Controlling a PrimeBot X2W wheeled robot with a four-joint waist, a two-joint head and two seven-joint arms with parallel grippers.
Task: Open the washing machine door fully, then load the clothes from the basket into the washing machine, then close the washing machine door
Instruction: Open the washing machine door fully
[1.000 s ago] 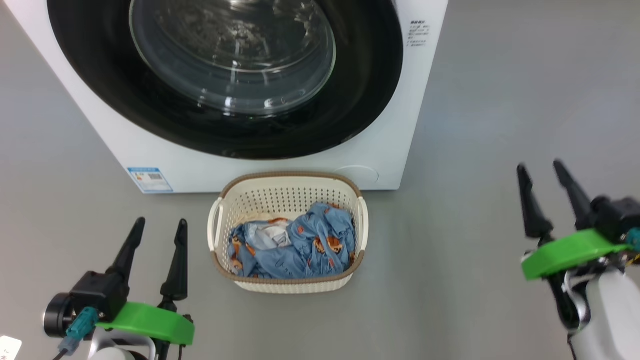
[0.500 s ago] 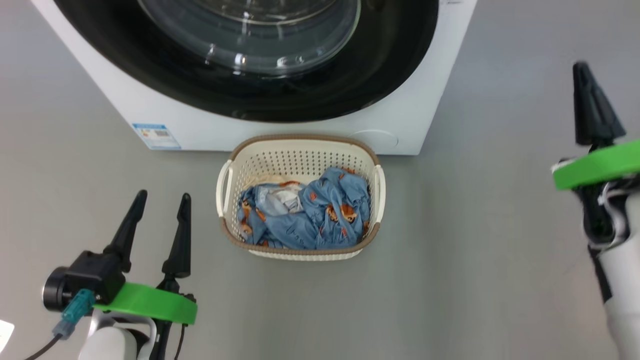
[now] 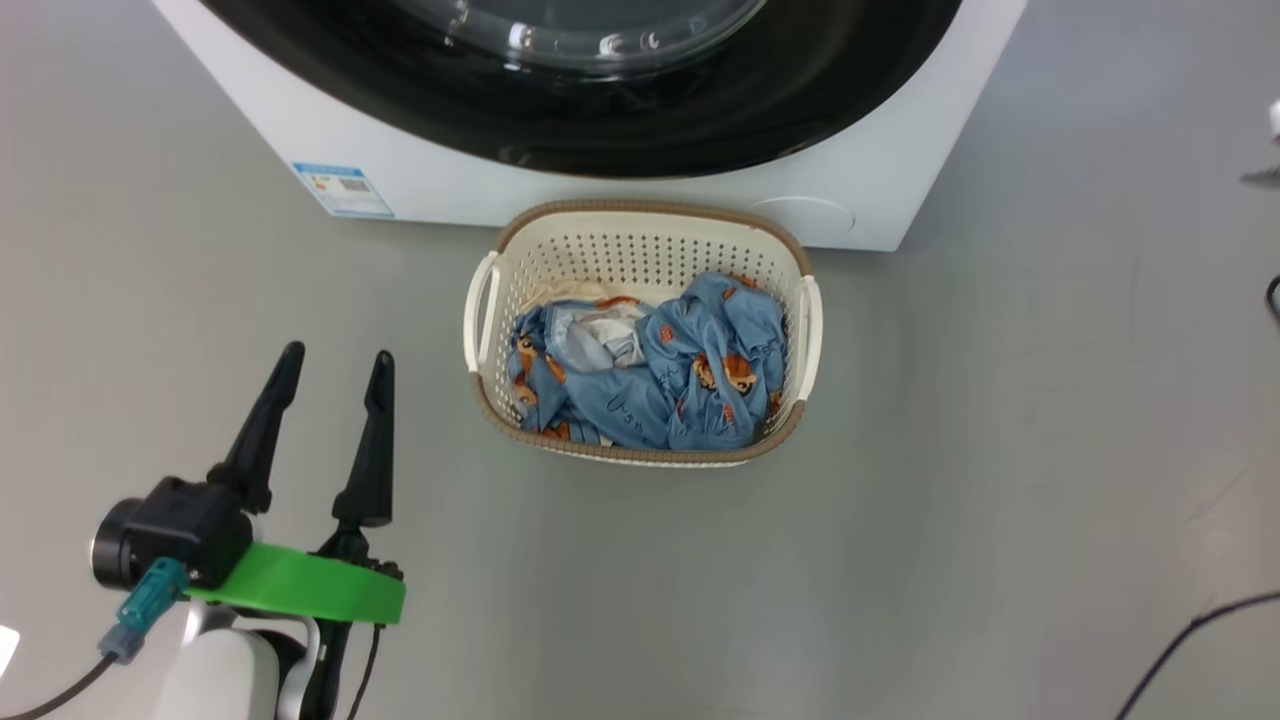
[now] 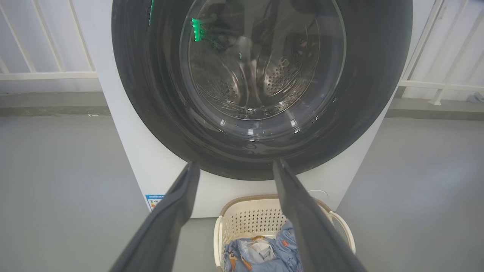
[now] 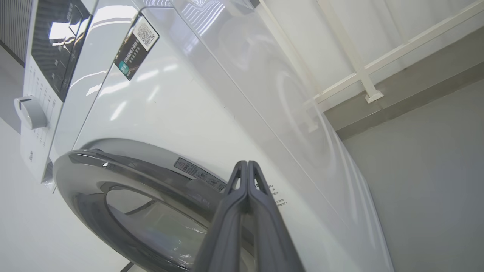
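The white washing machine [image 3: 600, 200] stands at the top of the head view, and its round black-rimmed door [image 3: 700, 120] lies closed against the front. Just in front of it on the floor sits the cream basket [image 3: 650, 208], holding the blue printed clothes [image 3: 680, 390]. My left gripper [image 3: 337, 352] is open and empty, low and left of the basket. Its wrist view looks between its fingertips [image 4: 235, 164] at the door [image 4: 363, 94], basket [image 4: 245, 223] and clothes [image 4: 261, 253]. My right gripper [image 5: 246, 163] is shut on nothing, pointing at the machine's front [image 5: 189, 113] beside the door rim [image 5: 113, 177].
Grey floor surrounds the machine. A white railing [image 4: 45, 74] runs along the wall behind it. A dark cable [image 3: 1190, 630] lies on the floor at the lower right. The control panel and a knob [image 5: 30, 112] sit on the machine's upper front.
The right gripper has shut and risen out of the head view. The head camera has shifted, so machine and basket sit higher and further right. The left gripper stays open in place.
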